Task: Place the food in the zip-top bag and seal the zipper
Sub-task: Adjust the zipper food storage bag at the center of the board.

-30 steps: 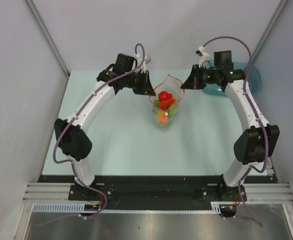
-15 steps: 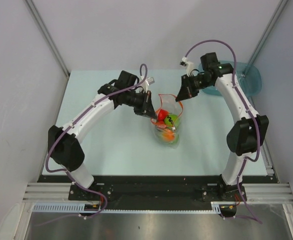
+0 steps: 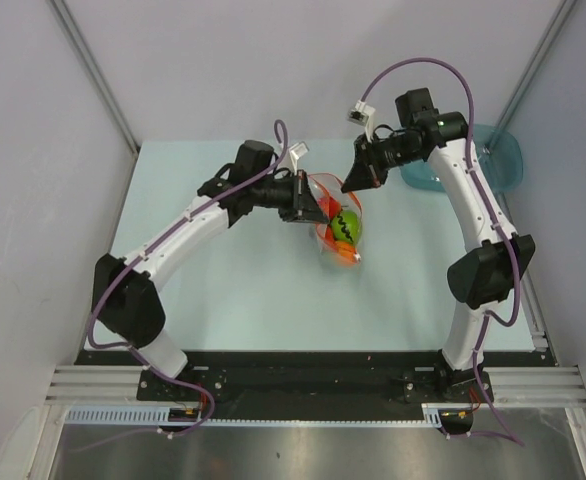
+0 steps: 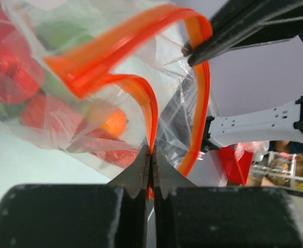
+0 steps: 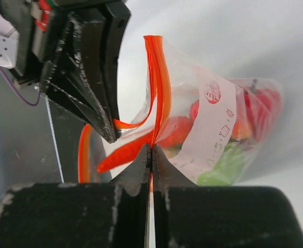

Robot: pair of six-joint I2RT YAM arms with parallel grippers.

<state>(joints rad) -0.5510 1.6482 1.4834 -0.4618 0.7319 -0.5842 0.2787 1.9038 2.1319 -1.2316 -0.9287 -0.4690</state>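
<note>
Zip-top bag (image 3: pixel 343 232), zipper (image 5: pixel 159 77) edge pinched in two spots, left hand (image 4: pixel 150 155), right hand (image 5: pixel 151 152)

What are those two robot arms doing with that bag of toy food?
They are holding a zip-top bag between them over the table. The left gripper and the right gripper are each pinched shut on the red-orange zipper along the bag's mouth. The toy food is already inside. The zipper is not sealed yet: it bends in a wavy loop with a gap between its two sides.
</note>
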